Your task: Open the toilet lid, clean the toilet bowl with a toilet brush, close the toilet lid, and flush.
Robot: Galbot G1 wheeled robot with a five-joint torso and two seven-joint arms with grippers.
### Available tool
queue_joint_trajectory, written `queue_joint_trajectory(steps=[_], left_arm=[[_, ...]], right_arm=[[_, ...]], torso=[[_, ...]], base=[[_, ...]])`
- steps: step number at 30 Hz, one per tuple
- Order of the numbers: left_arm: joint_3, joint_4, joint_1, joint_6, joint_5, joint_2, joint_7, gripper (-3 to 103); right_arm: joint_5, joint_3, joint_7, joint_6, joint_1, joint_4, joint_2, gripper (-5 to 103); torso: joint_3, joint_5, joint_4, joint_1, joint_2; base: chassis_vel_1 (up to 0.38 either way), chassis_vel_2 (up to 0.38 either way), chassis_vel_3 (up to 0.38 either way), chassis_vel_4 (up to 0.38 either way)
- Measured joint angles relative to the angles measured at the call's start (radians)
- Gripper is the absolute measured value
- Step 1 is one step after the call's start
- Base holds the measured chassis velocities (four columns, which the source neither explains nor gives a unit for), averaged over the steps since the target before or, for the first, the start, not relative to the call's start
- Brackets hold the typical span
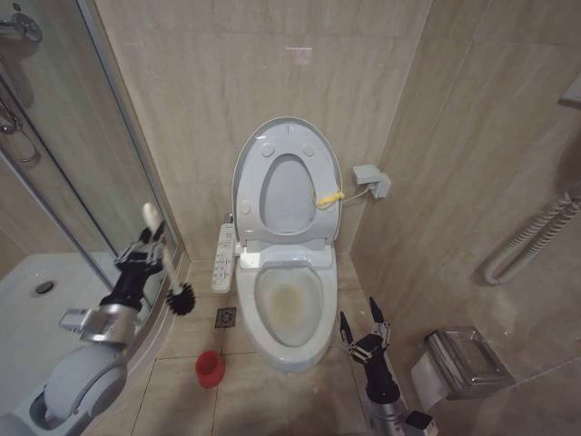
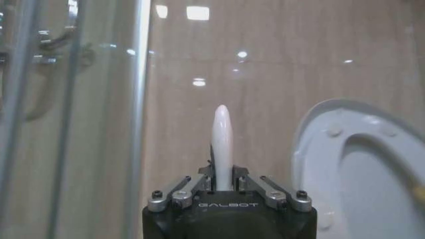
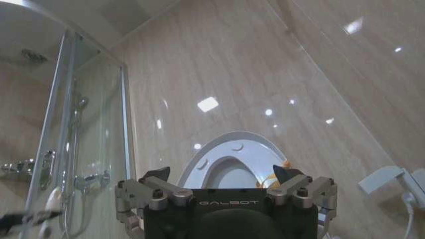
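The left gripper (image 1: 150, 247) is closed around the white handle of the toilet brush (image 1: 163, 263). It holds the brush in the air, to the left of the toilet and close to the glass shower door (image 1: 82, 182). The handle is tilted; its rounded top end rises above the gripper and the dark bristle head hangs below it, above the floor tiles. In the left wrist view the handle (image 2: 221, 144) stands straight up between the closed fingers.

The small red cup holder (image 1: 210, 368) stands on the floor, below the brush head and just beside the toilet pedestal.

The toilet lid (image 1: 286, 182) is raised and leans on the wall, together with the ring seat. A yellow tag is at its right edge. The toilet bowl (image 1: 290, 304) is uncovered and has yellowish stains inside.

The right gripper (image 1: 365, 329) is low, to the right of the bowl, with its fingers spread apart and nothing between them.
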Motion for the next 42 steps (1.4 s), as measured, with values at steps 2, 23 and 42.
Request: queue_joint_trajectory(steps=[2,23,42], left_arm=[[-0.008,0.026,0.012,-0.031,0.022,-0.031,0.02,18],[0.145,0.698,-0.111,-0.517,-0.012,-0.281,0.508,18],[0.152,0.942,-0.226,-0.521,0.045,-0.443,0.597,18]], right_arm=[[-0.001,-0.004,0.0,0.001,0.001,-0.002,0.002,100],[-0.003,-0.02,0.0,0.006,0.019,-0.049,-0.017,100],[0.045,-0.018,-0.013,0.011,0.021,-0.073,-0.063,100]], torso=[[0.0,-0.0002,0.0,0.0,0.0],[0.0,0.0,-0.0003,0.0,0.0],[0.0,0.0,-0.0001,0.0,0.0]], base=[[0.0,0.0,0.0,0.0],[0.0,0.0,0.0,0.0],[0.0,0.0,0.0,0.0]])
